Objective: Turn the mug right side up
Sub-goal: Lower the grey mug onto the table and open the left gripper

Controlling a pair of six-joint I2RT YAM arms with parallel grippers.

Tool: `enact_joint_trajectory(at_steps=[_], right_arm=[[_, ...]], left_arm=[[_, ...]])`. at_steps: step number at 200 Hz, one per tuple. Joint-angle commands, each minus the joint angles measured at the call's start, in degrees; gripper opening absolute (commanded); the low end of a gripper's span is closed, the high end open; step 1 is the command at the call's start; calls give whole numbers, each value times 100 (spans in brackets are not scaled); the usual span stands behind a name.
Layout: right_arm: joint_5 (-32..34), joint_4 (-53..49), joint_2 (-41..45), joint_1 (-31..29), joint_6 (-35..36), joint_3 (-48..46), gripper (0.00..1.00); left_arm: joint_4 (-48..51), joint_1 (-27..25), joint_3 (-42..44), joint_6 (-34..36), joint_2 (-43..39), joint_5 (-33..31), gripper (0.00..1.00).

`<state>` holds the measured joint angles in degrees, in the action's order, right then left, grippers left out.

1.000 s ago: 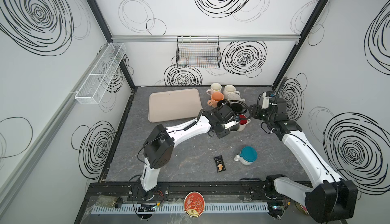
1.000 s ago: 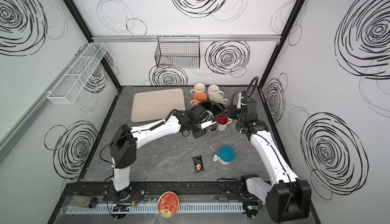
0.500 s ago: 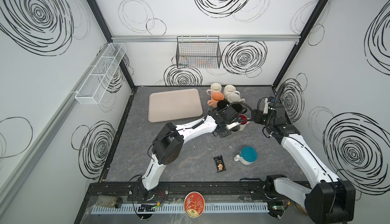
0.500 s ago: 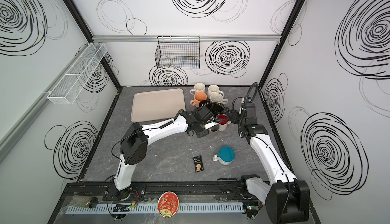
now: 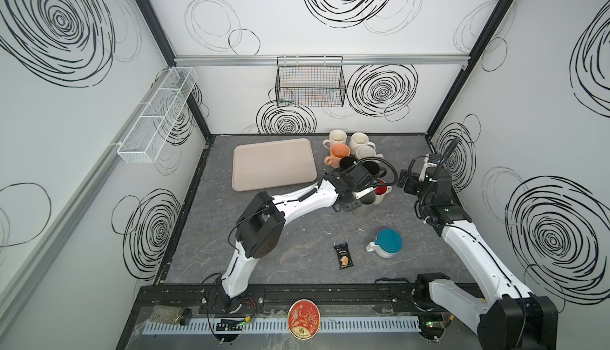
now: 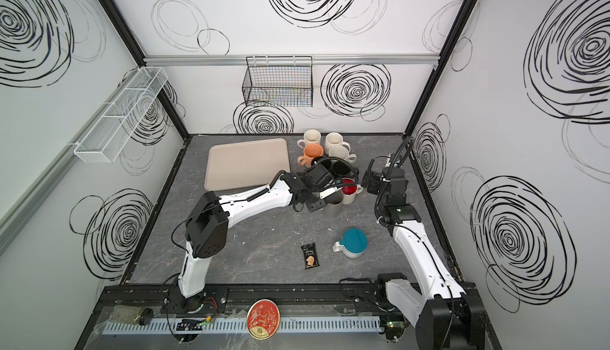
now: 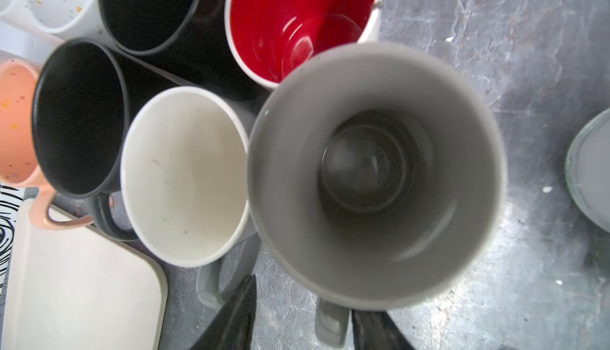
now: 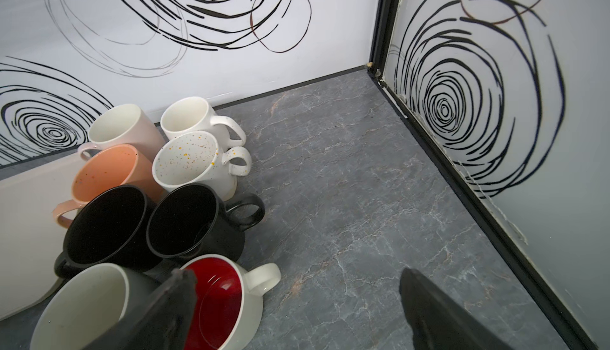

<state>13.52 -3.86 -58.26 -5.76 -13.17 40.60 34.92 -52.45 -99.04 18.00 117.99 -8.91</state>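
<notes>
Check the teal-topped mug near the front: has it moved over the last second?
No. The teal-topped mug stays the same gap to the right of the black snack packet, handle toward it.

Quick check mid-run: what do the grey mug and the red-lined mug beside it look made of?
Grey mug: probably glazed ceramic, satin finish; thick rim, soft reflections inside. Red-lined mug: probably ceramic, glossy glaze; sharp highlights on the red interior, white outside.
</notes>
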Motion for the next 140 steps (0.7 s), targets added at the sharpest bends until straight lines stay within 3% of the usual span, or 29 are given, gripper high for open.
enact_joint_trajectory(at_steps=[1, 31, 85, 98, 128, 140], right_arm=[[263, 291, 2, 66, 42, -107, 100], [364, 694, 77, 114, 122, -362, 100], [524, 1548, 126, 119, 245, -1072, 100], [511, 1529, 181, 119, 328, -1141, 100], [463, 2750, 50, 136, 508, -1632, 100], [449, 3058, -125, 181, 521, -1705, 100]], left_arm=[[-321, 81, 114, 18, -545, 67, 52], [-619, 263, 469, -59, -1098, 195, 57], [-1644, 912, 1873, -240, -2474, 26, 76], [-1910, 1309, 2181, -454, -2730, 113, 81], [-2109, 2501, 2477, -996, -3240, 749, 87], [-2204, 2889, 2677, -1025, -3498, 653, 100]])
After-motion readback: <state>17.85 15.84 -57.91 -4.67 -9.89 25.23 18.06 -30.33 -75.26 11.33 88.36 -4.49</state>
